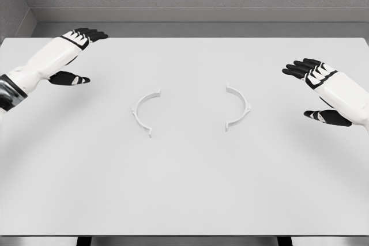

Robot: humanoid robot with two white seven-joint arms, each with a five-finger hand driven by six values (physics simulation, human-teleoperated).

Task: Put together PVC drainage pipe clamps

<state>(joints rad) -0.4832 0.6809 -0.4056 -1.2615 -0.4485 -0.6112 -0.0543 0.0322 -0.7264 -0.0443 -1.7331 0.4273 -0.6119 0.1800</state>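
Left hand upper left and right hand at right hover open-fingered, empty, flanking two white semicircular plastic clamp halves mid-worktop.

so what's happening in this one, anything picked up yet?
Nothing held yet. Two white half-ring clamp pieces lie apart on the white table, open sides facing each other: the left clamp half and the right clamp half. The left hand hovers at the far left and the right hand at the right edge, fingers spread, neither touching a piece.
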